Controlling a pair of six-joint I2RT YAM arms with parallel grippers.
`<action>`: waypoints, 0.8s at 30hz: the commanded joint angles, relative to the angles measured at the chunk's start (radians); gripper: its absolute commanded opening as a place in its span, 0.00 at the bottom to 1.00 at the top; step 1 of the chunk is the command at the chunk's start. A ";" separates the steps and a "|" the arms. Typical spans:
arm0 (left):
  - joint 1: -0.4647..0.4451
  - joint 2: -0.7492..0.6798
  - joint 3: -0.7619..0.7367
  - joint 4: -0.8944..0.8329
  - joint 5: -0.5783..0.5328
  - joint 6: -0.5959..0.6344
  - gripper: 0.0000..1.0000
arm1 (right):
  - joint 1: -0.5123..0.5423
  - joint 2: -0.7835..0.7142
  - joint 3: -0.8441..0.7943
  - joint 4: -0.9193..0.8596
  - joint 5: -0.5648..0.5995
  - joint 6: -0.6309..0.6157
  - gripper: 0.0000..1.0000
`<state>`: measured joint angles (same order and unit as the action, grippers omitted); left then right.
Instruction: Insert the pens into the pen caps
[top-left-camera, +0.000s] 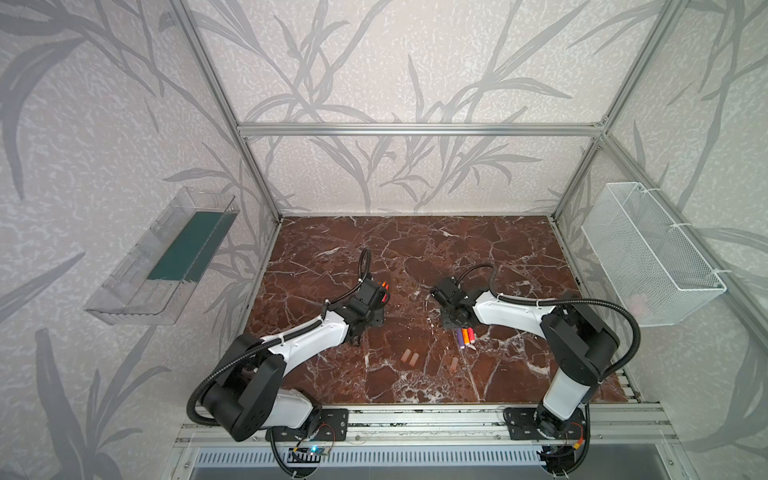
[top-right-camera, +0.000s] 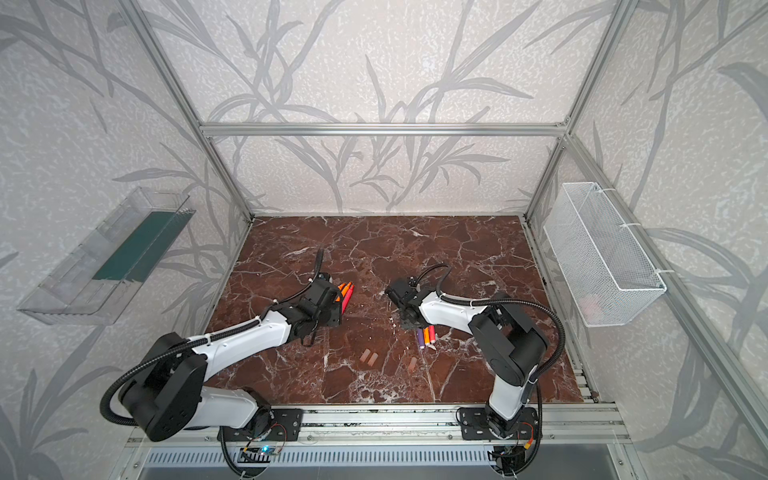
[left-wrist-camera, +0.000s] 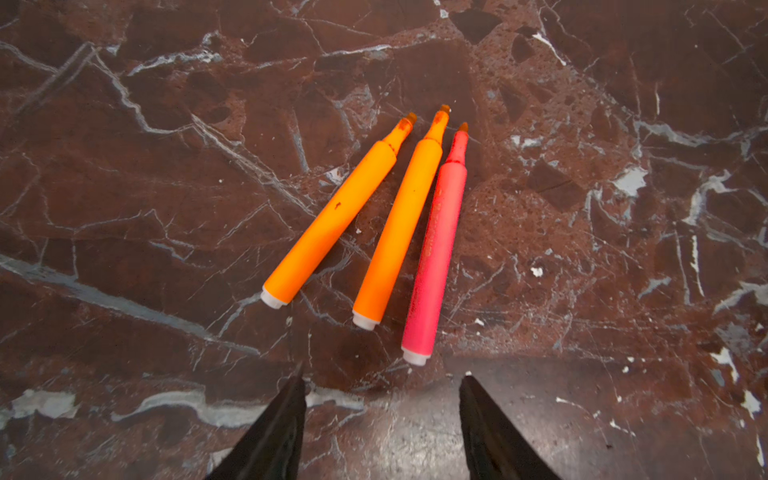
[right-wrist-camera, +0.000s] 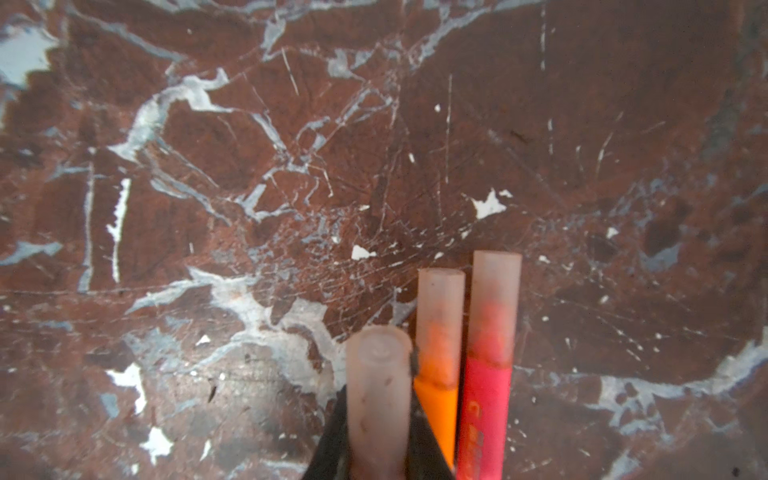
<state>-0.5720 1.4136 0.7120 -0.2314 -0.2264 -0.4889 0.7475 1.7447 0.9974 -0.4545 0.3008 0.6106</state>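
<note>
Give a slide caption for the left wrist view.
Open left gripper facing three uncapped pens, two orange, one pink, on marble tabletop.

You get soft, even light in both top views, edges bowed; your right wrist view is blurred, the nearest pen cap (right-wrist-camera: 378, 395) most.

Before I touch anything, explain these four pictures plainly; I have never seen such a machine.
Two white-and-black robot arms work over a dark red marble-patterned tabletop. Two pictures look down from overhead; two come from a camera on each wrist. The left tool stands open and empty, facing two uncapped orange marker pens and one uncapped pink-red marker pen. The right tool is closed on a translucent-capped pen, apparently the purple marker pen, beside a capped orange pen and a capped pink-red pen. Three loose pinkish translucent caps lie between the arms.
</note>
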 joint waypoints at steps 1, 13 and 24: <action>0.007 0.056 0.048 -0.011 -0.012 0.004 0.58 | -0.002 -0.090 -0.027 -0.028 -0.003 0.011 0.21; 0.009 0.199 0.166 -0.043 0.036 0.038 0.54 | 0.001 -0.309 -0.126 -0.007 -0.013 0.019 0.32; 0.007 0.324 0.236 -0.048 0.068 0.046 0.42 | 0.001 -0.420 -0.180 0.019 -0.011 0.019 0.35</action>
<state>-0.5674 1.7187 0.9226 -0.2581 -0.1646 -0.4458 0.7479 1.3487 0.8307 -0.4442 0.2863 0.6205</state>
